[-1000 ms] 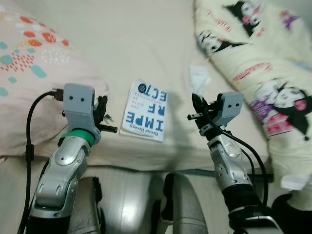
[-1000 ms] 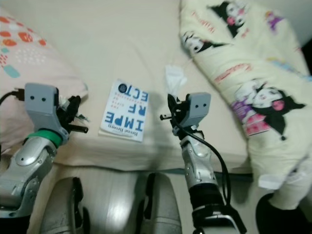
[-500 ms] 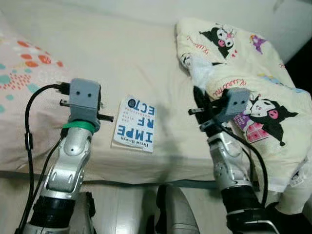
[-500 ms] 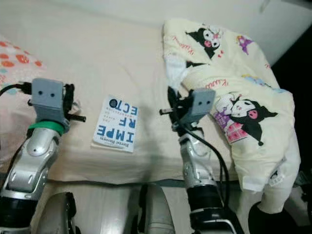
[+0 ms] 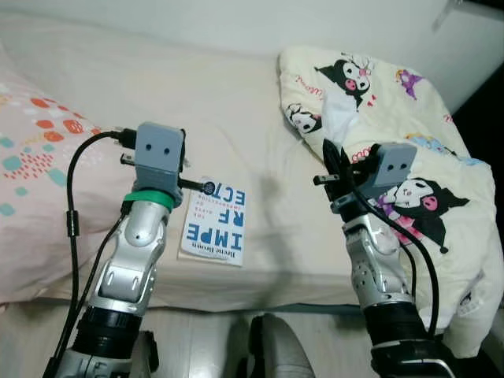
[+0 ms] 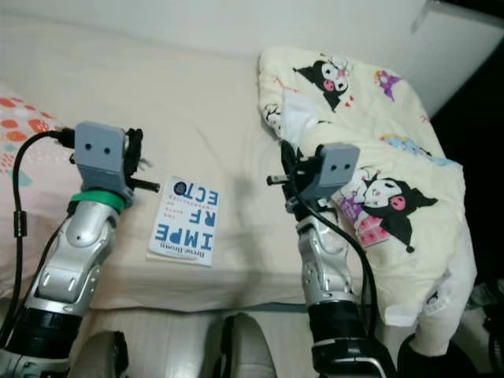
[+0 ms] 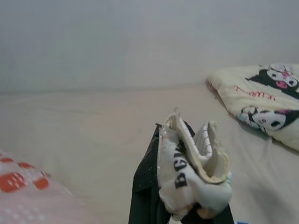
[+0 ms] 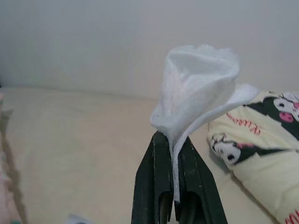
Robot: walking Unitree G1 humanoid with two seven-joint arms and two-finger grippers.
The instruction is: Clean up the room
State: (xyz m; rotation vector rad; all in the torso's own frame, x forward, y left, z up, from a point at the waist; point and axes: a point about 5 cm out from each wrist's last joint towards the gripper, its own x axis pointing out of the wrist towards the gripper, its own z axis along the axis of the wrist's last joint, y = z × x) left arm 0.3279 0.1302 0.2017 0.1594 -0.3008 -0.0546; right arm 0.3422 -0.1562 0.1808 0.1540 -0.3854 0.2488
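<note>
one book (image 5: 215, 223), one pink pillow (image 5: 31, 173), one cartoon-print blanket (image 5: 394, 142), one white tissue (image 8: 198, 84), one crumpled wrapper (image 7: 191, 172)

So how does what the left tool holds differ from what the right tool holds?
The left tool grips a crumpled cream wrapper with black printed letters, bunched and stiff-looking. The right tool pinches a plain white tissue, soft, unprinted, standing taller above the fingers. Both are small litter, held clamped above the bed.

Bed (image 5: 236, 87) with cream sheet, set against a white wall. Lying on it: pink pillow with orange and teal spots (image 5: 35, 169) at the robot's left; white paperback book with blue lettering (image 5: 214, 224) near the front edge, flat; cream cartoon-print quilt (image 5: 394, 142), bunched at the right, draping over the bed's edge.
</note>
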